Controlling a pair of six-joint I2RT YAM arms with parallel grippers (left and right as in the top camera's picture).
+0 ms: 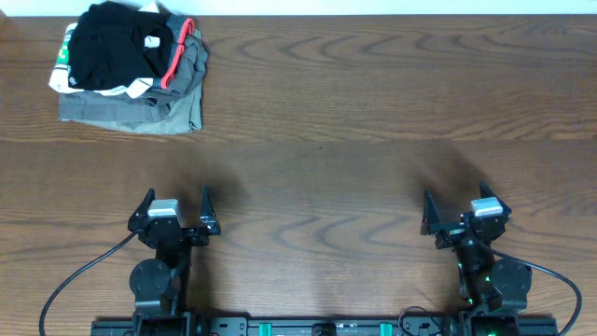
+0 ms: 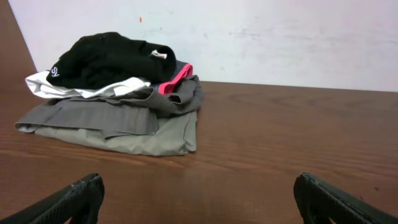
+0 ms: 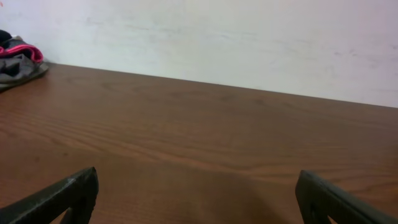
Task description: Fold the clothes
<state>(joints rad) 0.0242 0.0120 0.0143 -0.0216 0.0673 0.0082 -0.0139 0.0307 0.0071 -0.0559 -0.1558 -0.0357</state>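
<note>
while the left gripper (image 1: 177, 198) and right gripper (image 1: 457, 198) gape empty, the black garment (image 1: 117, 47) half-hides the pile (image 1: 140, 114).

Overhead straight down; low wrist views forward, sharing the black garment (image 2: 106, 59)

A: Where do the arms sit?
B: The left arm (image 1: 154, 278) and right arm (image 1: 492, 278) crouch low at the near edge of the tabletop (image 1: 317, 121), one toward each end.
A: And the hands?
B: The left hand (image 1: 176, 193) and right hand (image 1: 455, 192) both point toward the tabletop's far edge, well apart, fingers (image 2: 78, 198) spread wide on each.
</note>
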